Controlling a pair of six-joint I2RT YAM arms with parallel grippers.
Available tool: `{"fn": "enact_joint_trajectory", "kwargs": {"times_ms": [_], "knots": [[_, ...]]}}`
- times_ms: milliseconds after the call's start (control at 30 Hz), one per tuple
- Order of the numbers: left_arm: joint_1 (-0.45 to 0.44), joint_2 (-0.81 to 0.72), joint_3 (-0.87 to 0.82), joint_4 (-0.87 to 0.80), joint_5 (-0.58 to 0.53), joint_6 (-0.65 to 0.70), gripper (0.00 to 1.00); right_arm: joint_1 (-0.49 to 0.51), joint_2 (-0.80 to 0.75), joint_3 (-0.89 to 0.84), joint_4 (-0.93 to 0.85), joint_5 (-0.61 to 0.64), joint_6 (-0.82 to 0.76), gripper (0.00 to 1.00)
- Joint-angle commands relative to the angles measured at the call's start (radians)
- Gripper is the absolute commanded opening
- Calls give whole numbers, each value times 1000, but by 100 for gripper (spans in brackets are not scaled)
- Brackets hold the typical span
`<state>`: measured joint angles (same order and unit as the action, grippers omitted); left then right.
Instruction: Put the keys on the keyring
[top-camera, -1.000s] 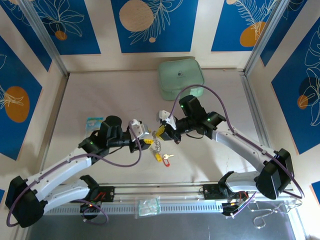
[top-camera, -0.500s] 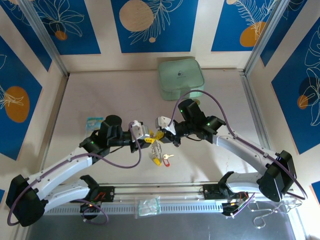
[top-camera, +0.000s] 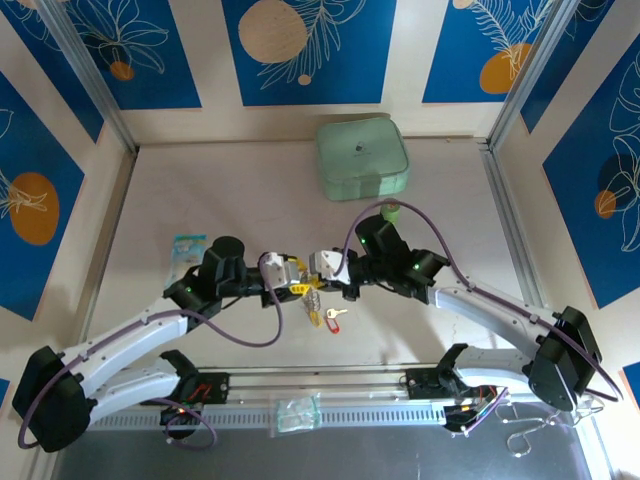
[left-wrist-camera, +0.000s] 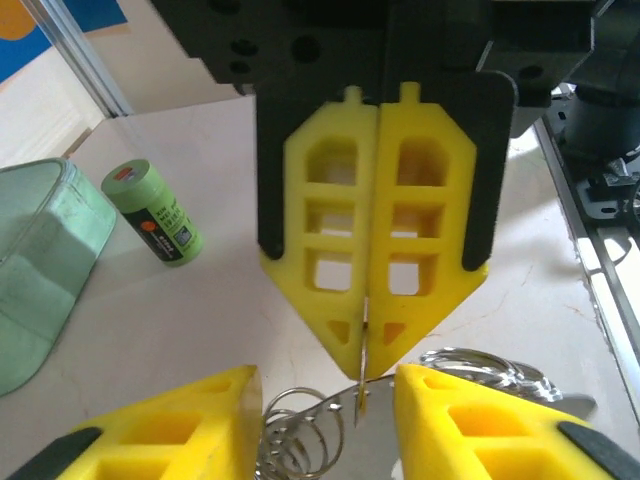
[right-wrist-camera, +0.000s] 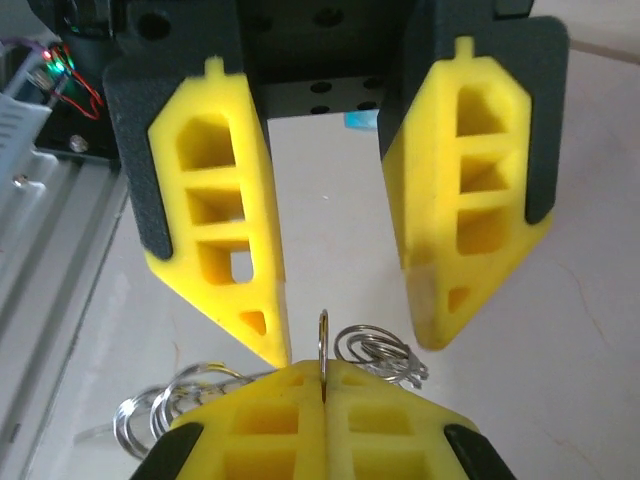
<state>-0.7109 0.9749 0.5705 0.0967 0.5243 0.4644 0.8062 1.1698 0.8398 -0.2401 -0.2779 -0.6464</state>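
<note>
Stage: keyring held, keys not yet on.

Right gripper (right-wrist-camera: 323, 388) pressed together on a thin metal edge of the keyring (left-wrist-camera: 300, 432), held off the table (top-camera: 200, 200) at the pinch. Silvery coiled links hanging to either side of the pinch.

Left gripper (left-wrist-camera: 322, 388) spread wide, tip to tip with the right gripper. One finger on each side of the pinched edge, gripping nothing visible.

Yellow key (top-camera: 316, 318) on the table directly under the hanging links, at or against their lower end. Contact or threading not decidable at this size.

Red key (top-camera: 336, 313) just beside it, toward the right arm's side, flat on the table and apart from the keyring.

Case (left-wrist-camera: 40, 260) and cylinder (left-wrist-camera: 152, 212) toward the far side, well apart from the work.

Done, by judgement: keyring taken up and steadied in one gripper.

Left, apparently: both keys. No key in either gripper, none seen through the loop.

Probable next need: a key picked up by the free left gripper and its head hole brought to the keyring's opening. Then the same for the second key.

Overall: early in the task.
</note>
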Motion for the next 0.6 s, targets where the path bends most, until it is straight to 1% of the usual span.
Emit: {"fn": "enact_joint_trajectory", "kwargs": {"times_ms": [0,100,300,400,567], "knots": [[5,-74,-50,92,-24,22,41,19,-47,-40,120,70,-69,0],[5,-141,-86,83,-52,26,41,28,-66,-68,155,88,-103,0],[5,-242,-132,31,-113,6,41,37,-73,-80,160,97,-137,0],[5,-260,-142,26,-140,-10,41,45,-74,-81,167,103,-154,0],[5,-265,-149,29,-149,-23,41,54,-76,-85,175,119,-171,0]]}}
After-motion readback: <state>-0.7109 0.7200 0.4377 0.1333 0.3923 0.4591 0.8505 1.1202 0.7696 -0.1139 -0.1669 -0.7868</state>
